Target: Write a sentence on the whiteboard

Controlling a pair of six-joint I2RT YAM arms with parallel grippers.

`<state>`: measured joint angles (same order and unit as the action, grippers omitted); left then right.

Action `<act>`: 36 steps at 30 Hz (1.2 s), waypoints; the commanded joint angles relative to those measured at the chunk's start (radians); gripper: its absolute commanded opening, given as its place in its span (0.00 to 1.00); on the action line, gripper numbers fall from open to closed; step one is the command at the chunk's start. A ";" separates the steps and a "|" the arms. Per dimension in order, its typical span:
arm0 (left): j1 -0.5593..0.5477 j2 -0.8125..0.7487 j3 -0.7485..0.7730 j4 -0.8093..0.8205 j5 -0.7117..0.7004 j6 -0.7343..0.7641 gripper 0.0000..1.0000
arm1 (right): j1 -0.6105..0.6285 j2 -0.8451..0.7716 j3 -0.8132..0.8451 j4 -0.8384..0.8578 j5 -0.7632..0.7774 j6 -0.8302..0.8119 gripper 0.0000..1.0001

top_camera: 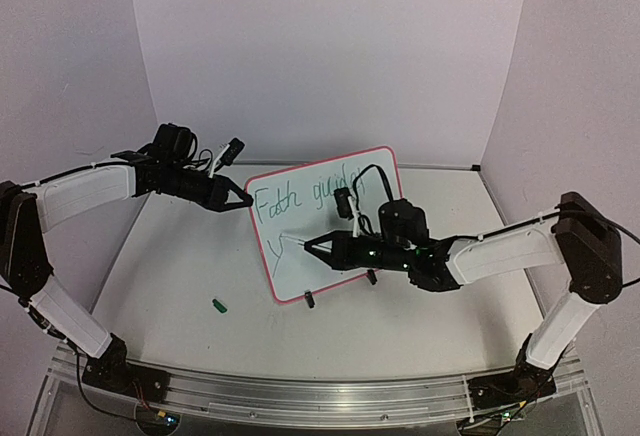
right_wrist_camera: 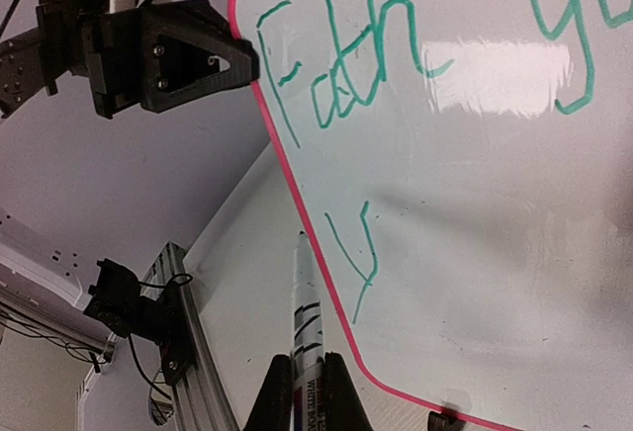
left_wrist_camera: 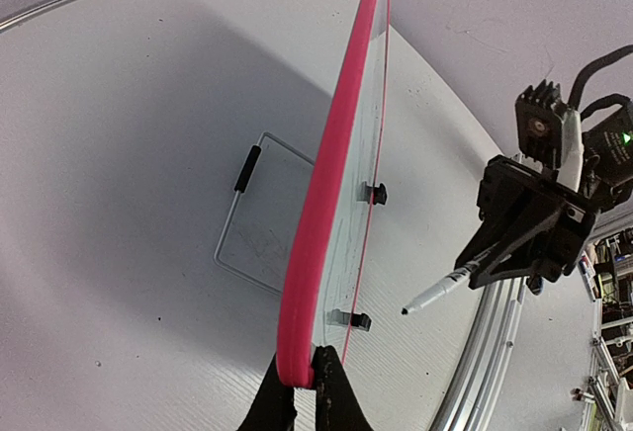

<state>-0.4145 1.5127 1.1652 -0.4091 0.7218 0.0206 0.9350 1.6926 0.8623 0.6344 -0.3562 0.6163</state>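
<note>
Two hands split the job. The left hand pinches the pink rim of the whiteboard at its upper left corner, probably to steady it against the pen's push. The board stands tilted on the bench, propped by a wire stand behind it. The right hand, in front of the whiteboard's face, is pressed together on a marker. Its tip is lifted off the face, by the left rim beside a lone green "y". The sentence reads roughly "Faith guides" along the whiteboard's top, so its second line looks barely begun. A small green cap lies left of the whiteboard's lower corner.
</note>
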 commanded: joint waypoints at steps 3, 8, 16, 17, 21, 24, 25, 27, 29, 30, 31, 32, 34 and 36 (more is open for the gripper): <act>-0.052 0.059 -0.028 -0.139 -0.084 0.089 0.00 | -0.028 0.053 0.015 0.009 0.004 -0.005 0.00; -0.052 0.059 -0.028 -0.139 -0.084 0.089 0.00 | -0.039 0.058 0.003 0.013 0.005 -0.002 0.00; -0.052 0.062 -0.027 -0.140 -0.082 0.089 0.00 | -0.059 0.077 0.019 0.013 0.005 -0.008 0.00; -0.052 0.062 -0.027 -0.139 -0.083 0.090 0.00 | -0.060 0.082 0.022 0.013 0.003 -0.008 0.00; -0.052 0.060 -0.026 -0.140 -0.083 0.091 0.00 | -0.063 0.095 0.035 0.014 -0.007 -0.014 0.00; -0.052 0.060 -0.026 -0.140 -0.084 0.091 0.00 | -0.063 0.107 0.048 0.010 -0.026 -0.020 0.00; -0.052 0.060 -0.026 -0.141 -0.084 0.091 0.00 | -0.063 0.112 0.054 0.005 -0.034 -0.023 0.00; -0.052 0.060 -0.027 -0.141 -0.083 0.091 0.00 | -0.063 0.120 0.062 -0.010 -0.048 -0.029 0.00; -0.052 0.059 -0.027 -0.141 -0.084 0.091 0.00 | -0.063 0.123 0.056 -0.016 -0.053 -0.027 0.00; -0.052 0.059 -0.027 -0.140 -0.085 0.091 0.00 | -0.063 0.123 0.052 -0.019 -0.055 -0.027 0.00; -0.052 0.060 -0.028 -0.141 -0.085 0.091 0.00 | -0.063 0.122 0.044 -0.022 -0.055 -0.026 0.00; -0.052 0.061 -0.026 -0.140 -0.085 0.091 0.00 | -0.063 0.120 0.038 -0.023 -0.054 -0.024 0.00; -0.053 0.061 -0.027 -0.141 -0.085 0.091 0.00 | -0.063 0.115 0.018 -0.024 -0.051 -0.020 0.00; -0.053 0.061 -0.027 -0.140 -0.084 0.091 0.00 | -0.063 0.108 0.000 -0.027 -0.047 -0.018 0.00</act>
<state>-0.4154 1.5192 1.1709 -0.4103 0.7204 0.0204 0.8757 1.7977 0.8881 0.6239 -0.4171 0.6022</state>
